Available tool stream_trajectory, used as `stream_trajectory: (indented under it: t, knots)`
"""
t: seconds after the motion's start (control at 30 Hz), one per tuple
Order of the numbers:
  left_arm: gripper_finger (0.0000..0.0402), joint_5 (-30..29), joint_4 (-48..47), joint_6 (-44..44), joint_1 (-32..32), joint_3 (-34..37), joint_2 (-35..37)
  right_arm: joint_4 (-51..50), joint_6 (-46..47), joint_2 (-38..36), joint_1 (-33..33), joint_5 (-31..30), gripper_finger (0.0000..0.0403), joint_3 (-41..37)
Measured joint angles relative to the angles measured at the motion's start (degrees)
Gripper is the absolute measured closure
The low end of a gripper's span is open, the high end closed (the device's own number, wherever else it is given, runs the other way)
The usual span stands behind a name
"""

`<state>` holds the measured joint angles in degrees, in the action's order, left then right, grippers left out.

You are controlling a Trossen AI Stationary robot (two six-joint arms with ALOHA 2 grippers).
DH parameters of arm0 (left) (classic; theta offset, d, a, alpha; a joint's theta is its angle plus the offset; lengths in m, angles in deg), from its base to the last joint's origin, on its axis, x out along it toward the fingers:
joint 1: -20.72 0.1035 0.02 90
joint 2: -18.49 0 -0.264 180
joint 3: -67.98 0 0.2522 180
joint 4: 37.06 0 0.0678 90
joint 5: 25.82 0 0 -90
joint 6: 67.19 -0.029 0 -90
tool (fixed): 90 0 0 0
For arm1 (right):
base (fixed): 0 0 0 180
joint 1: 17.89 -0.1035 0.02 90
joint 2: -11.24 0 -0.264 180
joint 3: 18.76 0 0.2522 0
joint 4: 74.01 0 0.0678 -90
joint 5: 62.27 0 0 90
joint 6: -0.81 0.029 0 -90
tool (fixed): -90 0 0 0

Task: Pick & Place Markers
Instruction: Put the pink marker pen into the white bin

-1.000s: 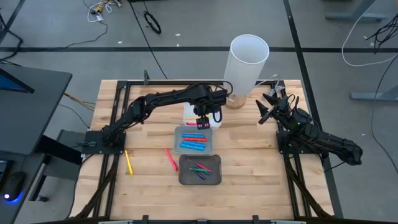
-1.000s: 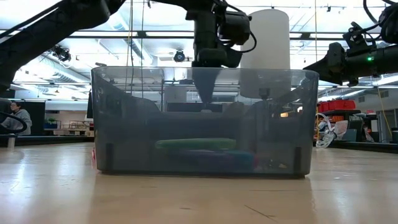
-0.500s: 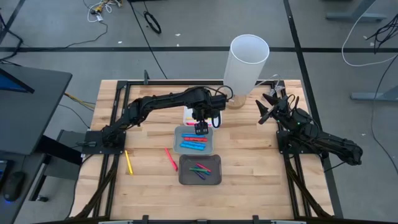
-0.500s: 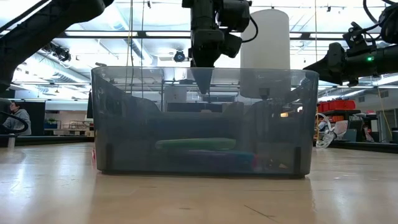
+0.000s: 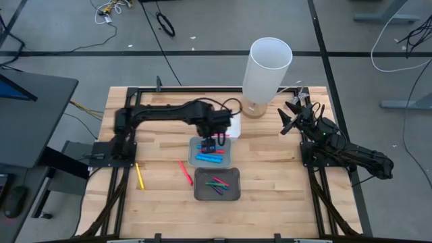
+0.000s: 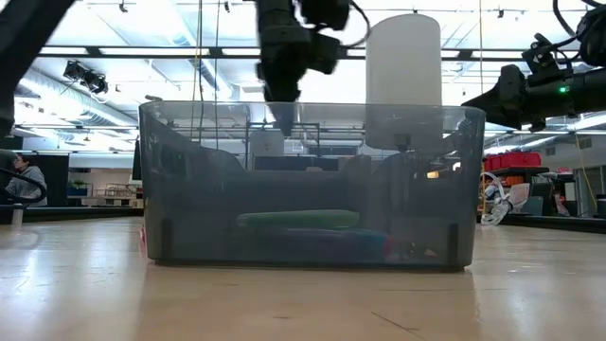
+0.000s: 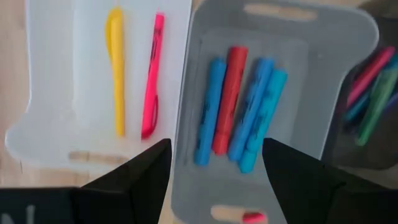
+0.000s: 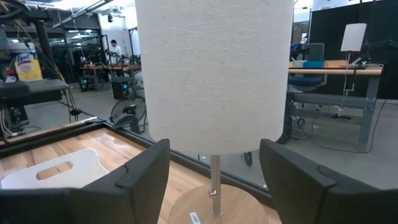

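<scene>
My left gripper (image 5: 209,143) (image 7: 214,177) hangs open above the light grey tray (image 5: 227,159), which holds blue, cyan and red markers (image 7: 231,99). Beyond it, the white tray (image 7: 68,93) holds a yellow marker (image 7: 115,68) and a pink marker (image 7: 152,74). The dark tray (image 5: 233,194) (image 6: 312,185), nearer the table's near edge, holds green, pink and purple markers (image 5: 217,183). One red marker (image 5: 185,172) and one yellow marker (image 5: 140,176) lie flat on the table. My right gripper (image 5: 289,116) (image 8: 213,158) waits open at the right, facing the lamp.
A tall white lamp (image 5: 268,67) (image 8: 214,74) stands on a round wooden base at the table's far edge, between the two arms. The three trays sit close together mid-table. Bare wood (image 5: 283,175) lies right of the trays and near the near edge.
My left gripper has moved from above the white tray toward the table's near edge and a little left. It now hangs over the light grey tray. The arm's elbow has swung toward the far left. The trays and markers have stayed put.
</scene>
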<state>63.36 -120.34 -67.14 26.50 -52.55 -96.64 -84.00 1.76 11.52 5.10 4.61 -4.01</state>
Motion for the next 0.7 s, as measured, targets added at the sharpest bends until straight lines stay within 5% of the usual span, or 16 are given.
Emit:
stream_trajectory:
  t: [0.3, 0.7]
  knots:
    - [0.0145, 0.47, 1.95, 6.97, 0.02, 16.62, 12.54, 0.02, -0.02, 0.0, 0.0, 0.02, 0.0152, 0.0]
    - [0.0145, 0.69, 2.1, 14.88, -1.35, 28.71, 23.04, 0.02, 0.0, 0.0, 0.0, 0.0, 0.0152, -0.01]
